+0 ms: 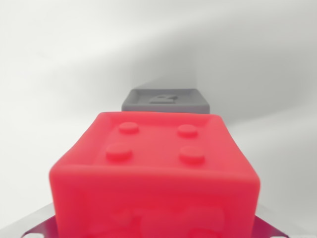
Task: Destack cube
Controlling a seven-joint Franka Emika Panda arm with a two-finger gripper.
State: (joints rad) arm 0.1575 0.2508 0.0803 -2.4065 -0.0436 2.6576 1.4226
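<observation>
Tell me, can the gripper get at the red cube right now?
Yes. The red cube sits close under the wrist camera with its studded top bare, and the grey block lies behind it, apart. The gripper's fingers show along the bottom edge of the view, with the red cube between them.

A plain white surface is filling the background of the wrist view, blurred and featureless. Soft grey shadow is falling across the upper right, possibly where surface is meeting wall.
</observation>
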